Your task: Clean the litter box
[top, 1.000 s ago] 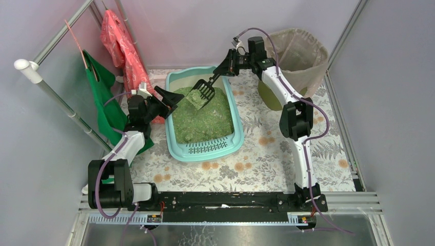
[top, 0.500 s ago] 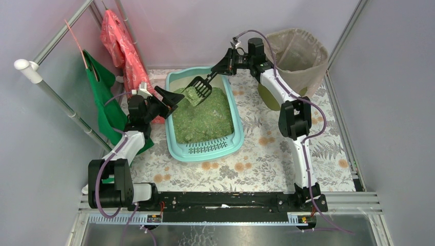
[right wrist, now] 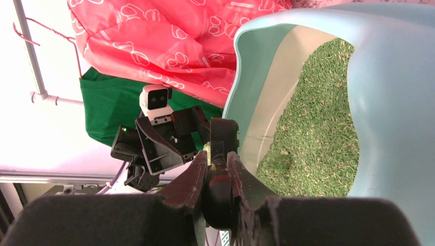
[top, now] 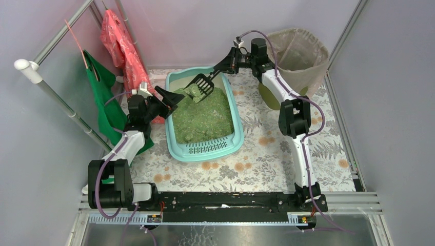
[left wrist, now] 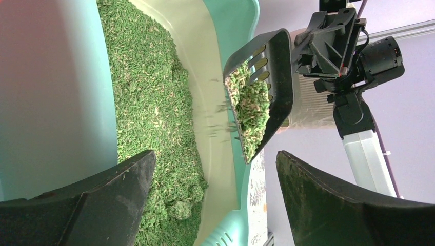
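The pale turquoise litter box (top: 236, 137) sits mid-table with green granules (top: 202, 118) inside and a slotted grille at its near end. My right gripper (top: 221, 68) is shut on the handle of a black slotted scoop (top: 201, 87). It holds the scoop above the box's far end, loaded with green granules. In the left wrist view the scoop (left wrist: 281, 72) hangs over the box rim (left wrist: 232, 20), shedding a few granules. My left gripper (top: 172, 97) is open and empty over the box's left rim. In the right wrist view the fingers (right wrist: 195, 171) clamp the scoop handle (right wrist: 219, 190).
A round olive bin (top: 297, 51) lined with a beige bag stands at the back right, behind the right arm. A red bag (top: 123, 46) and a green bag (top: 102, 95) hang from a white pipe rack (top: 48, 87) at the left. Grey walls close in on both sides.
My right gripper has barely moved the loaded scoop, still held up over the box's far end. The left arm has not moved.
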You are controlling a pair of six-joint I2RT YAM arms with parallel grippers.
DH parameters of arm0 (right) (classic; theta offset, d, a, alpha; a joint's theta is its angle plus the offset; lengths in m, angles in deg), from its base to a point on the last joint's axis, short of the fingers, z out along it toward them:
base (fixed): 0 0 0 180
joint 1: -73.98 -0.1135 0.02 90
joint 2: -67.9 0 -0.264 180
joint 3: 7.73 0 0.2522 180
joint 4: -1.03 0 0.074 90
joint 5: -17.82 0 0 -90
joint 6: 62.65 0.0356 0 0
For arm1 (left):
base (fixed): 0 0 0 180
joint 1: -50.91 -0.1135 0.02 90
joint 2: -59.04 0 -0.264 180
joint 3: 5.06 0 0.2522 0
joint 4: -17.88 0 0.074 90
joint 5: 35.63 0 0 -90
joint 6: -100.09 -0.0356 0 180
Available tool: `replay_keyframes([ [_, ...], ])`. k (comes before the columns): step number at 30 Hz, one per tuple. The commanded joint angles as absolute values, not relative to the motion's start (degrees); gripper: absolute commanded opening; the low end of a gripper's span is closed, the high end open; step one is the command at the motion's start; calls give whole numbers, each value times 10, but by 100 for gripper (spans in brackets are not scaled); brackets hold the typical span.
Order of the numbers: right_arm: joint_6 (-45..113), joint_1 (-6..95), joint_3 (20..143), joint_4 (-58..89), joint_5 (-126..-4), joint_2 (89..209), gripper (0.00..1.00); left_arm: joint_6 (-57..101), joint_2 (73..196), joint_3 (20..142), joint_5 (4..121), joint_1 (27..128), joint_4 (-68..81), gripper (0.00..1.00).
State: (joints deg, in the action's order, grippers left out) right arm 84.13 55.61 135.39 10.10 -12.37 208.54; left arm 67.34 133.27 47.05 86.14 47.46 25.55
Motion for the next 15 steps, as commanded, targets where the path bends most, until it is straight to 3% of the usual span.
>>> replay_keyframes([
  [1, 848, 565, 1343, 53, -113, 2050, 0, 647, 1342, 471, 842, 468, 203, 96],
  [5, 824, 549, 1375, 101, -87, 2068, 0, 645, 1336, 467, 840, 468, 201, 96],
  [9, 869, 580, 1287, 3, -132, 2025, 0, 645, 1334, 468, 846, 468, 200, 96],
  [12, 855, 570, 1375, 71, -71, 2068, 0, 640, 1334, 467, 839, 468, 195, 96],
  [15, 937, 602, 1257, -71, -126, 2020, 0, 653, 1340, 463, 854, 468, 214, 96],
])
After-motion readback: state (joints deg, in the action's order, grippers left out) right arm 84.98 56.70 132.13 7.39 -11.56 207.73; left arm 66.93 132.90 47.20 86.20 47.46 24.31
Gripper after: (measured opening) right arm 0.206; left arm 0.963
